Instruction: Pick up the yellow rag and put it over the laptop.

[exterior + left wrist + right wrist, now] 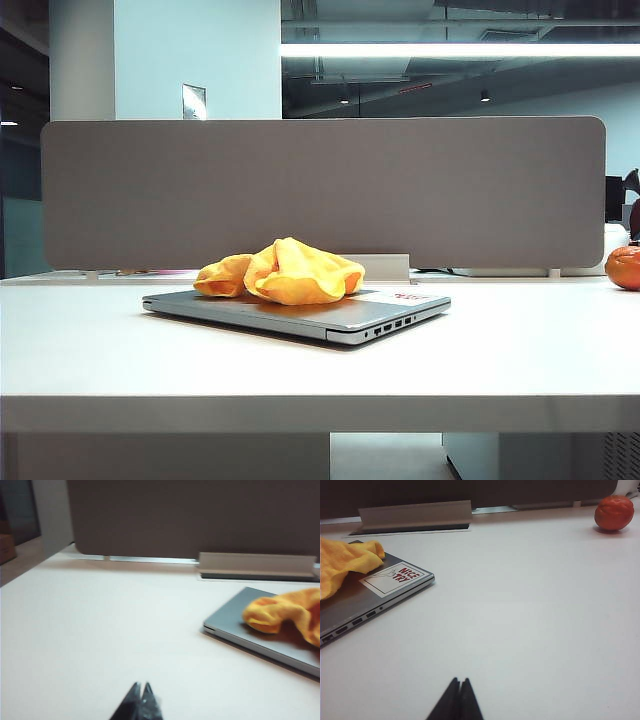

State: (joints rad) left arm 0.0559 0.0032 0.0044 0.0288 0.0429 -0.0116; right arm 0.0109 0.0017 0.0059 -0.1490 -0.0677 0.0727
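Left hand (140,686) sits low over bare white table (300,365), fingertips pressed together to a point, nothing between them, aimed out across the table with the laptop (265,630) off to one side and well apart from it. Right hand (459,681) shows the same picture: tips shut tight, empty, low above open table, the laptop's port side ahead of it and clear of contact. Neither arm shows in the exterior view.

And there's the yellow rag (283,271), lying bunched on top of the closed laptop (300,308), a rumpled heap of soft folds, bright yellow shading to orange in the creases. It covers the middle and back of the lid (not all of it), leaving the front edge and the near corner bare. The white sticker (395,578) with red print sits uncovered just beside the rag. Ports line the silver-grey side. An orange fruit (624,266) rests far off at the table's right edge.
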